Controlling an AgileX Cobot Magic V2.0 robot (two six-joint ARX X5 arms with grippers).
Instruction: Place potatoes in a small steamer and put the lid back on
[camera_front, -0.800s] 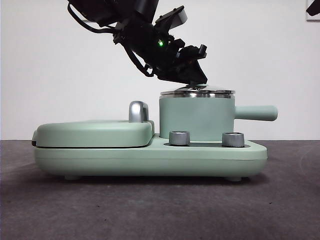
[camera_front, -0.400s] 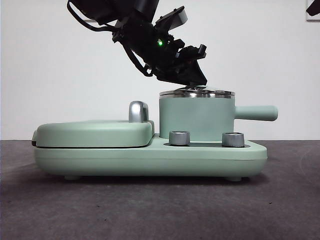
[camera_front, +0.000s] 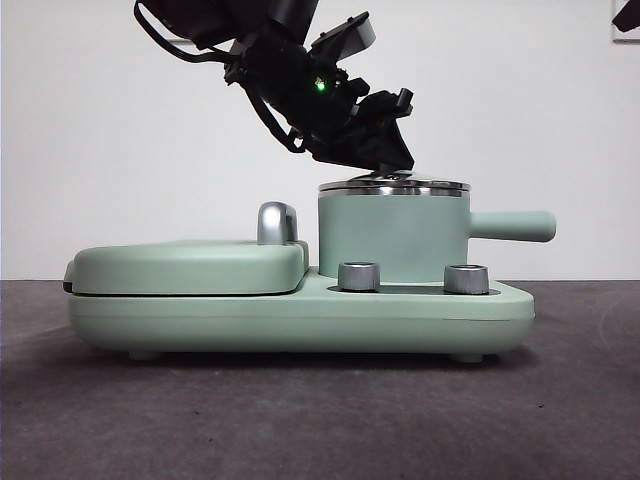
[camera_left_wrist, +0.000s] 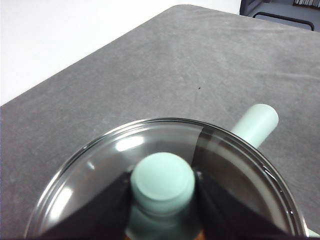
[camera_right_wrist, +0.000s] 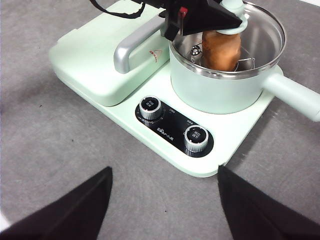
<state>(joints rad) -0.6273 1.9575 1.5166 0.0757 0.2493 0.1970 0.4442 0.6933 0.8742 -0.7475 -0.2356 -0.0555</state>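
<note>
Little shifted since half a second ago: on grey table (camera_front: 300, 420), white wall behind, my left gripper (camera_left_wrist: 162, 192) opening around the lid (camera_left_wrist: 100, 165) knob atop the small steamer (camera_front: 393, 235); right gripper (camera_right_wrist: 165, 200) spread; potatoes (camera_right_wrist: 221, 50) orange-brown inside.

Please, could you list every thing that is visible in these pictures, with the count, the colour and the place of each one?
small steamer: one, mint-green pot with steel rim and straight side handle, standing on the cooker base.
lid: one, clear glass with steel rim and mint-green knob, seated on the small steamer.
potatoes: one orange-brown lump, inside the small steamer, under the lid.
cooker base: one, mint-green, on the table.
griddle cover: one, flat mint-green, chrome handle, beside the small steamer.
dials: two, silver, on the base's black panel.
table: one, grey.
left gripper: black, opening around the knob.
right gripper: black, open, above the table, apart from the cooker.
</note>
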